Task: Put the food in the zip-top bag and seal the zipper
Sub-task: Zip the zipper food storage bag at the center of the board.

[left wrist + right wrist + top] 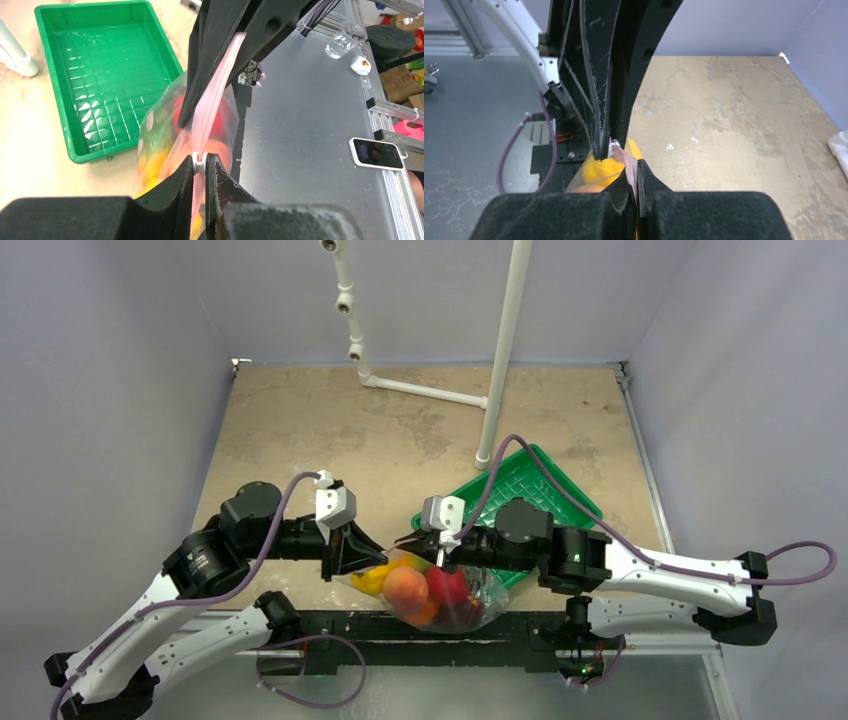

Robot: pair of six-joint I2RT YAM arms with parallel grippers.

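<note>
The zip-top bag (488, 592) hung in the air between the two grippers, over the near edge of the table (330, 430) and just ahead of the arm bases. All visible food was inside it:

- peach (405, 590) at the front;
- red tomato (447, 585) beside the peach;
- yellow pepper (369, 580) at the left end;
- orange fruit (425, 616) underneath.

A dark item low at the right end could not be identified.

The left gripper (200, 167) was pressed together on the zipper (212, 95), with a small white slider (198, 162) pinched between its fingertips. The right gripper (636, 182) was fully closed on the same pink strip, just beside the left gripper, with the two fingertip pairs nearly meeting. The strip ran taut between them.

Beyond the bag, on the right side of the table, lay the green ribbed tray (520, 480), with nothing visible in it. A white pipe frame (505, 350) stood at the far end.
</note>
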